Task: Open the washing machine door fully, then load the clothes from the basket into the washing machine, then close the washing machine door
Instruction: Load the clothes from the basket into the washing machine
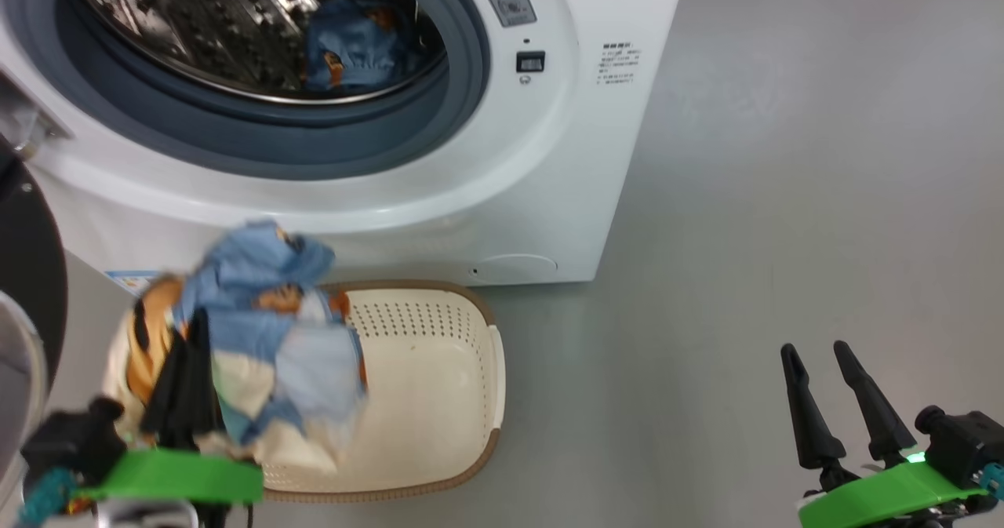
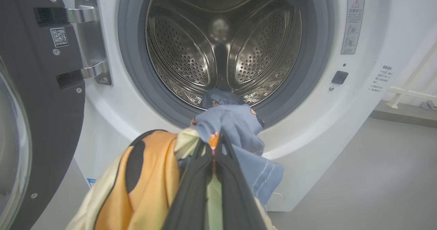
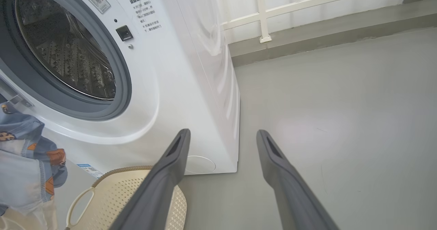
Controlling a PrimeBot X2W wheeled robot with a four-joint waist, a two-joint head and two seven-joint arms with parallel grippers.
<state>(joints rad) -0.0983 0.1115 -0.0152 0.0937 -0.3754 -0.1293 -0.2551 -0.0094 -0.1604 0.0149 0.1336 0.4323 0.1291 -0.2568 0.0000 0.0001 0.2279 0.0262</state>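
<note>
The white washing machine (image 1: 549, 183) stands with its black washing machine door (image 2: 41, 120) swung open to the left. My left gripper (image 1: 196, 324) is shut on a bundle of light blue, cream and orange clothes (image 1: 267, 308), lifted above the left end of the cream basket (image 1: 494, 371) and just below the drum opening. In the left wrist view the fingertips (image 2: 218, 134) pinch the clothes (image 2: 235, 124) in front of the grey seal. Another blue garment (image 1: 353, 49) lies inside the steel drum. My right gripper (image 1: 820, 351) stands open and holds nothing, over the floor at the right.
The bare part of the basket (image 3: 112, 192) has nothing in it. Grey floor (image 1: 784, 198) spreads to the right of the machine. A white railing and a low kerb (image 3: 307, 28) run behind it. The door's hinge (image 2: 88, 38) sits left of the opening.
</note>
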